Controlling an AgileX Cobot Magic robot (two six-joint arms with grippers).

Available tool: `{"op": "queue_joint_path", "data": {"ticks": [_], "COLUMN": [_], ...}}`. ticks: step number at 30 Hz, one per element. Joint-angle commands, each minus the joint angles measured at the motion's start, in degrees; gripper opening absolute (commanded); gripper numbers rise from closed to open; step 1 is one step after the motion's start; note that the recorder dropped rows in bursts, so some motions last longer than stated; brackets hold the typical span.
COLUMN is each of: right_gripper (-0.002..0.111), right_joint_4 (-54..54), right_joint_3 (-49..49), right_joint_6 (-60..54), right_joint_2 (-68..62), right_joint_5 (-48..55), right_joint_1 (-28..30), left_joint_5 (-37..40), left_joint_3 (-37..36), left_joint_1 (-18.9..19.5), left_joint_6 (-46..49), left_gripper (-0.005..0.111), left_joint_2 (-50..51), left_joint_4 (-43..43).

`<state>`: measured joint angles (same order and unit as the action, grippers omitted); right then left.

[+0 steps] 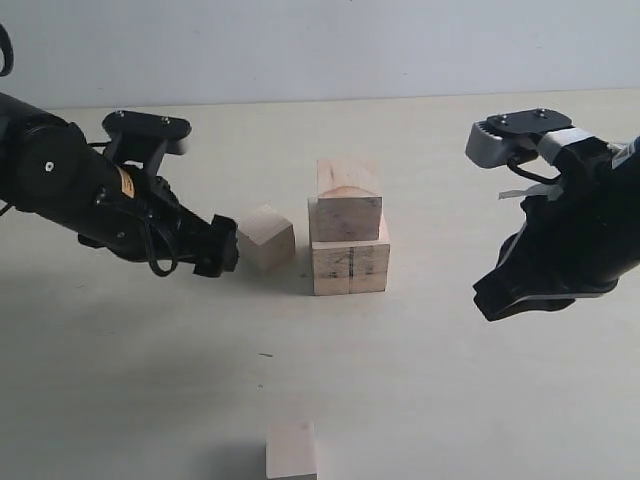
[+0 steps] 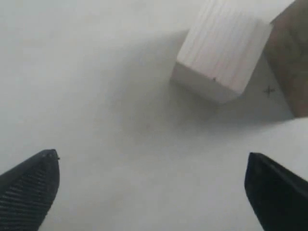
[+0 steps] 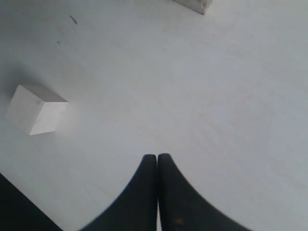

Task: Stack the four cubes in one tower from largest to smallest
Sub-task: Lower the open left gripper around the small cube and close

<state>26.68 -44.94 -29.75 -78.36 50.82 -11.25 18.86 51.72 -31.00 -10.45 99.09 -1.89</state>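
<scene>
The largest cube [image 1: 349, 267], marked with a dark line, rests mid-table with the curved-grain cube [image 1: 348, 200] stacked on it. A smaller cube [image 1: 267, 238] sits on the table just left of that stack, and it shows again as a pale block [image 2: 221, 50] ahead of the left fingers. My left gripper [image 1: 224, 246] is open, close beside this cube, holding nothing. The fourth cube [image 1: 291, 451] lies near the front edge and appears too as a small cube [image 3: 36, 109] in the right wrist view. My right gripper [image 3: 157, 157] hangs shut and empty, right of the stack.
The table [image 1: 450, 400] is pale and plain, with a small dark speck [image 1: 264, 354] in front of the stack. A pale wall runs behind the table's far edge. The left arm's body [image 1: 70, 180] stretches in from the left side.
</scene>
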Motion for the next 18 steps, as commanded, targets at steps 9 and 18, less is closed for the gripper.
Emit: {"op": "queue_joint_path", "data": {"ticks": [9, 18], "right_gripper": [0.000, 0.000], "right_joint_4": [0.8, 1.5], "right_joint_3": [0.0, 0.0], "right_joint_6": [-0.6, -0.5], "right_joint_2": [0.3, 0.3], "right_joint_5": [-0.8, -1.0], "right_joint_1": [-0.1, -0.1], "left_joint_5": [-17.8, -20.0], "left_joint_3": [-0.1, 0.5], "left_joint_1": [-2.0, -4.9], "left_joint_6": [19.1, 20.9], "left_gripper": [0.104, 0.104], "left_joint_2": [0.0, 5.6], "left_joint_4": [-3.0, -3.5]}}
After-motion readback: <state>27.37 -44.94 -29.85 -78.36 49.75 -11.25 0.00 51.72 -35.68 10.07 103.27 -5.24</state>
